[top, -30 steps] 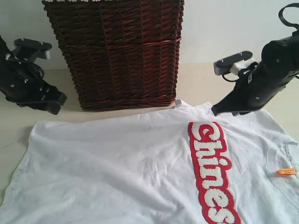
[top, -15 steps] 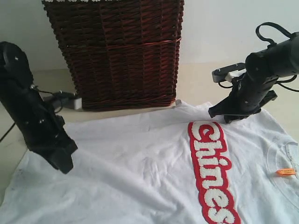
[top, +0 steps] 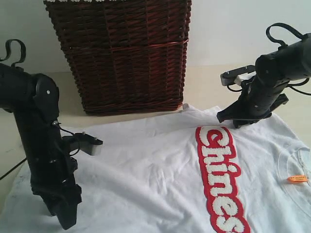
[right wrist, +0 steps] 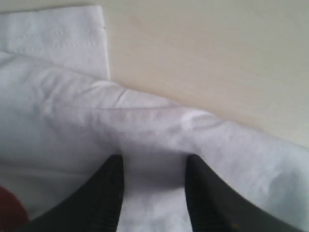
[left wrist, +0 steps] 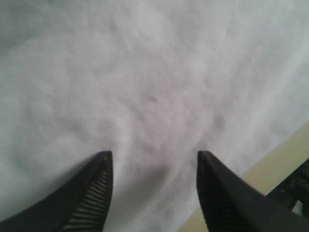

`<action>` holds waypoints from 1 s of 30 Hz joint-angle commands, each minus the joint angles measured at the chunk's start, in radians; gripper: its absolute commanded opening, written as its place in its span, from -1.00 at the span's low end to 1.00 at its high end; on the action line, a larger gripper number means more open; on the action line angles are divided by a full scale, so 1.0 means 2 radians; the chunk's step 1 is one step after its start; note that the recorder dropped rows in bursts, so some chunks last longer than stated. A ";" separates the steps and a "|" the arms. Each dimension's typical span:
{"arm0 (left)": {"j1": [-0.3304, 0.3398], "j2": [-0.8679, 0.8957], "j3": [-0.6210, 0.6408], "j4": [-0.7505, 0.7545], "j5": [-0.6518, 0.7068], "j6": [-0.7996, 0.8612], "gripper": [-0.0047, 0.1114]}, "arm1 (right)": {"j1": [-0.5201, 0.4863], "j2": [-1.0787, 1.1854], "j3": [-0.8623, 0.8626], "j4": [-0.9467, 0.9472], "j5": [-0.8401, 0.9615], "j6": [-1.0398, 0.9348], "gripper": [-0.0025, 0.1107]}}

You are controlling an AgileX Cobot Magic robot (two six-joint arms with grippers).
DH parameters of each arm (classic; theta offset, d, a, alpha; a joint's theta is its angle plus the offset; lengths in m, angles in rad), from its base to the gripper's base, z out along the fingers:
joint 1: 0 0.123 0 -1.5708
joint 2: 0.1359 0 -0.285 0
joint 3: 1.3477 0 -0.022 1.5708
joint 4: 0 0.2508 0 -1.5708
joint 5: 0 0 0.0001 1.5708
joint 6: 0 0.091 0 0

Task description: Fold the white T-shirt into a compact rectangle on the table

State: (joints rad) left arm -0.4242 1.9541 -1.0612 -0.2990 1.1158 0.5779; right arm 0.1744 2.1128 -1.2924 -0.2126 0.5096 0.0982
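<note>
**On the bench (top: 206, 82), a white T-shirt (top: 155, 165) lies spread out with both end effectors open**

At the left of the exterior view, the left end effector (top: 64, 219) points down at a slant onto the left part of the shirt, close to the garment's edge. Its wrist view shows two black fingers (left wrist: 96, 193) standing apart. Plain white fabric lies between and beyond them and nothing is pinched. A strip of cream bench shows past the cloth's edge.

Behind the shirt stands a dark brown wicker basket (top: 124, 53), its base just beside the garment's far edge. The shirt lies face up and covers most of the near bench. Its red band (top: 221, 179) of fuzzy white lettering lies right of centre. Further right, the orange neck tag (top: 297, 178) sits inside the collar.

At the right, the right end effector (top: 232, 118) reaches down to the shirt's far edge, just above the top of the red band. In its wrist view the fingers (right wrist: 104, 203) are parted, with a low ridge of wrinkled fabric just ahead of the tips. The cloth between them is not clamped. A stitched sleeve (right wrist: 63, 43) lies flat on the bench nearby.
</note>
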 commanded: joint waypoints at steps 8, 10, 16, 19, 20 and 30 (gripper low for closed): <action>-0.053 -0.028 0.007 0.008 0.005 0.066 0.02 | 0.000 -0.069 -0.011 0.026 0.000 -0.019 -0.22; -0.072 -0.028 0.022 0.019 -0.001 0.100 0.02 | 0.000 -0.089 -0.011 0.047 0.009 -0.041 -0.22; -0.110 -0.028 0.073 0.043 -0.087 0.156 0.12 | 0.000 -0.130 -0.011 0.067 0.073 -0.080 -0.22; -0.118 -0.028 0.102 0.055 -0.141 0.156 0.17 | 0.000 -0.138 -0.011 0.066 0.113 -0.093 -0.22; -0.118 -0.028 0.111 0.055 -0.150 0.156 0.17 | 0.000 -0.141 -0.011 0.066 0.124 -0.096 -0.22; -0.118 -0.067 0.106 0.166 -0.129 0.030 0.09 | 0.000 -0.165 -0.011 0.146 0.151 -0.140 -0.22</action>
State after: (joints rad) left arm -0.6630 1.8311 -0.8583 -0.0911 0.9047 0.7313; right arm 0.1744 1.8117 -1.3119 0.0228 0.8089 -0.1434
